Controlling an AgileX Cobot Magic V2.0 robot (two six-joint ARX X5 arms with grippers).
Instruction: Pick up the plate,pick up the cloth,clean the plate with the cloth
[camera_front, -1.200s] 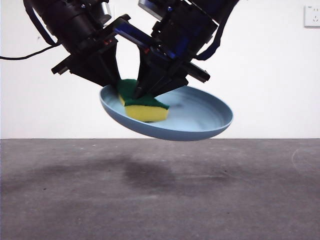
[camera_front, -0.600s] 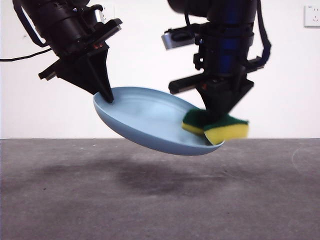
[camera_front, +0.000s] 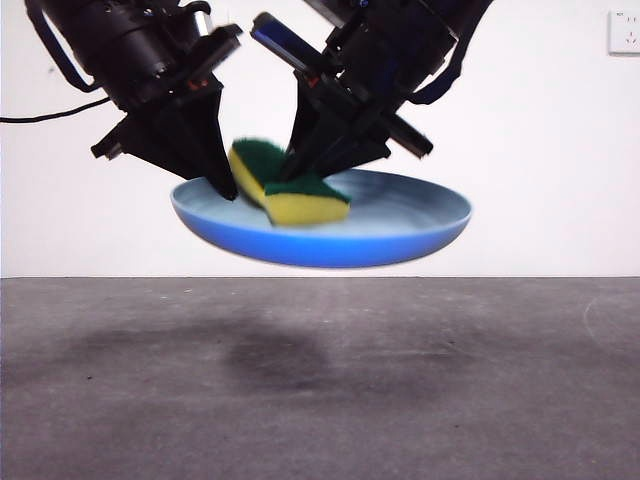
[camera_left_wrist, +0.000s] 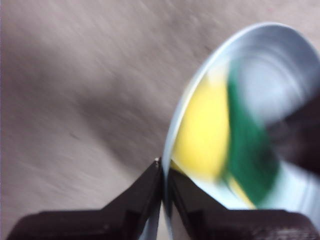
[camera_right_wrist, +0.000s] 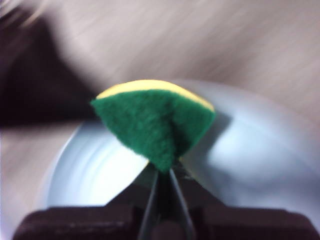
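Note:
The light-blue plate (camera_front: 330, 235) hangs in the air above the table, nearly level. My left gripper (camera_front: 222, 188) is shut on its left rim; the left wrist view shows the jaws clamped on the plate's edge (camera_left_wrist: 172, 150). My right gripper (camera_front: 295, 180) comes down from the upper middle, shut on the cloth, a yellow sponge with a green layer (camera_front: 290, 190). The sponge rests on the plate's left inner part, close to the left gripper. In the right wrist view the sponge (camera_right_wrist: 157, 120) sits folded between the jaws over the plate (camera_right_wrist: 240, 150).
The grey table (camera_front: 320, 380) lies well below the plate, with the plate's shadow on it. A white wall stands behind, with a socket (camera_front: 624, 30) at the top right. A black cable (camera_front: 50, 110) runs off to the left.
My right gripper has swept the sponge from the plate's right rim back to its left inner part. The plate has levelled out and risen slightly. The left gripper stays on the rim.

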